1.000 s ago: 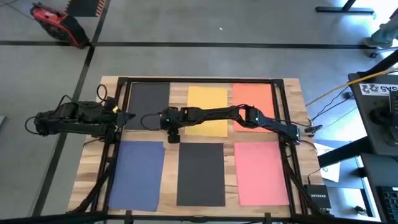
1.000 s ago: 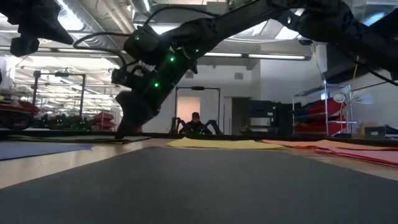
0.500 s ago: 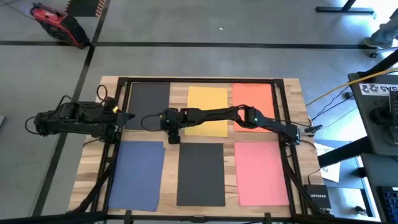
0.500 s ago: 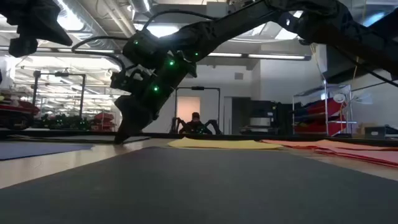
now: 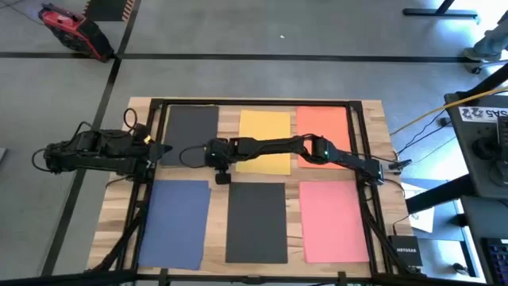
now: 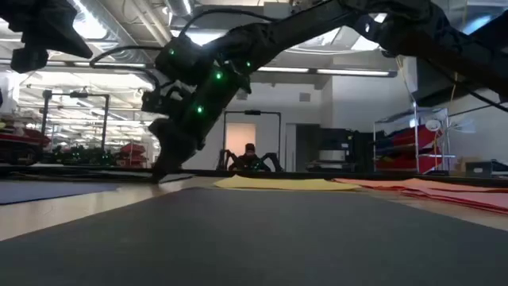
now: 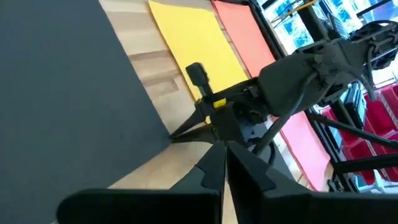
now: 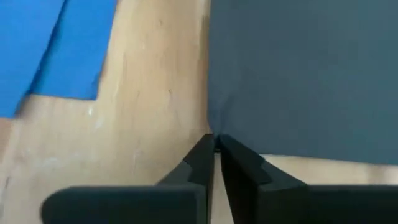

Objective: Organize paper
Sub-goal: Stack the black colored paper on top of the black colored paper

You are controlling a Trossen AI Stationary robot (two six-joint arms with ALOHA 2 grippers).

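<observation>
Sheets of paper lie flat in six places on the wooden table, in two rows. In the far row are a dark grey sheet [image 5: 190,131], a yellow one [image 5: 264,139] and an orange one [image 5: 321,127]. In the near row are two overlapping blue [image 5: 175,222] sheets, a dark [image 5: 255,222] one and a pink [image 5: 333,222] one. My right gripper [image 5: 220,171] reaches across from the right, shut, its tips at the far dark grey sheet's near right corner. My left gripper [image 5: 163,149] is shut beside that sheet's left edge and touches nothing that I can see. My right gripper sets its shut fingertips [image 8: 205,149] on the near right corner [image 8: 219,127] of the far dark grey sheet. It slants down from the table's right. The sheet lies flat on the table, with a faint ripple just beyond the tips. Whether the edge lies between the fingers cannot be told.
A black frame [image 5: 254,102] runs around the table's edge. Strips of bare wood [image 5: 216,179] separate the sheets. A red device [image 5: 67,28] lies on the floor beyond the far left corner, and a person [image 6: 250,157] sits far behind the table.
My right gripper has stayed at the dark grey sheet's corner. It has shifted only slightly, toward the table's right and near side. The sheets have not clearly moved.
</observation>
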